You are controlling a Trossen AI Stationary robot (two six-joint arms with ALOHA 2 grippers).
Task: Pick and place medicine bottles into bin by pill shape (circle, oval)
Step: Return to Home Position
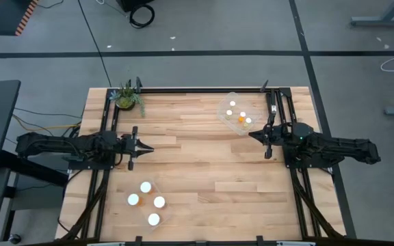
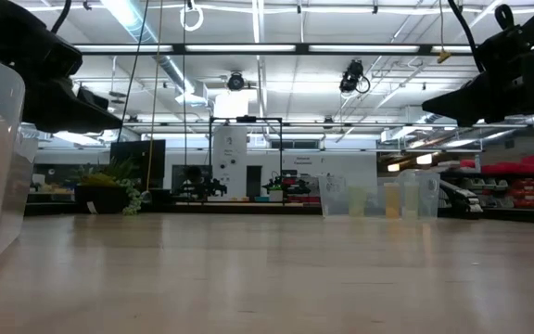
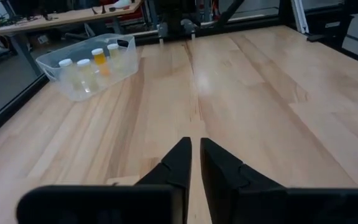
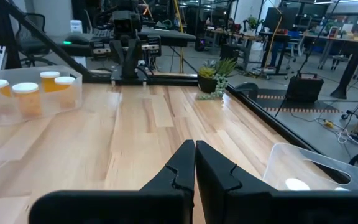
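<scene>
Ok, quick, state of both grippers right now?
Left gripper: shut, holding nothing.
Right gripper: shut, holding nothing.

The bench (image 1: 204, 160) middle is clear; the right-side bin (image 1: 223, 111), left-side bin (image 1: 146, 203) and corner plant (image 1: 126, 97) obstruct its margins.

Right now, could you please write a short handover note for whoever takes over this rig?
The left gripper and right gripper are shut and empty, raised at their own sides.
Four medicine bottles stand in the bin by the right arm, four in the bin by the left arm.
No bottle lies loose on the table; nothing seems left to sort. Pill shapes cannot be checked.
</scene>
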